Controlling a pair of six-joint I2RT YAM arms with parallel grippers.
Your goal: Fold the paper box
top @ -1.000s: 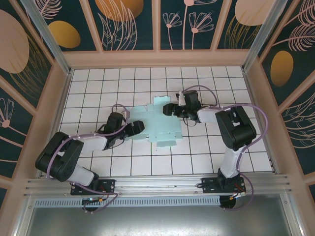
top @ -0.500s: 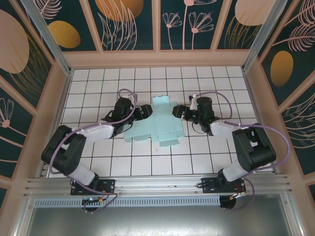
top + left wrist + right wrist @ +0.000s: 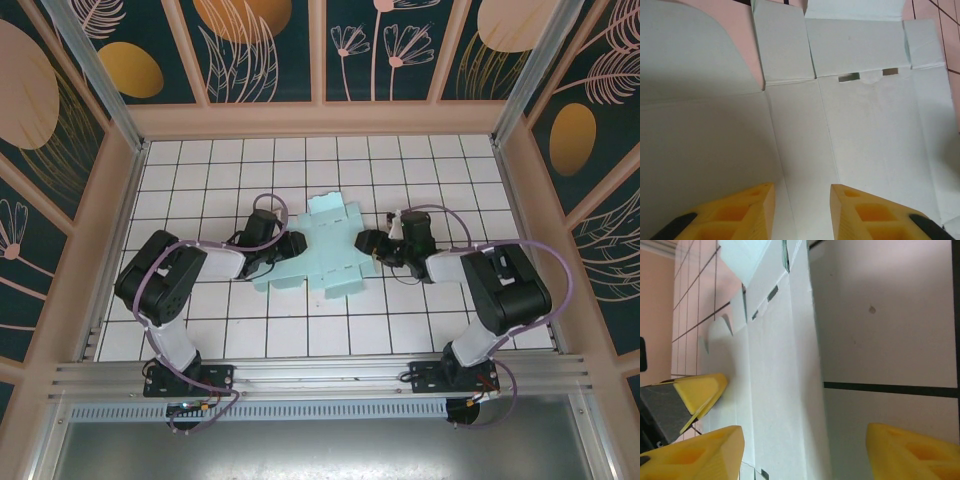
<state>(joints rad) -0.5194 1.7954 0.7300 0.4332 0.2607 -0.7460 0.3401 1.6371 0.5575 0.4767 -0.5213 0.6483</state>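
The paper box (image 3: 322, 250) lies unfolded mid-desk (image 3: 300, 330). Both arms flank it empty: left gripper (image 3: 802, 187) part-open over the left panel, right gripper (image 3: 805, 432) wider astride the right edge, probably to raise opposite sides.

The right gripper (image 3: 804, 442) shows as 2 yellow wedge-shaped fingertips (image 3: 695, 457) at the bottom corners, with its jaws standing wide apart. Between them runs the paper box (image 3: 780, 370), a pale mint-blue creased card sheet lying on the white tiled counter (image 3: 885, 315). Its straight right edge falls roughly midway between the fingertips. Small slots (image 3: 772, 292) cut the card near the top. At the left, a 3rd yellow wedge on a dark grey backing (image 3: 697, 390) sits by the card's scalloped border.
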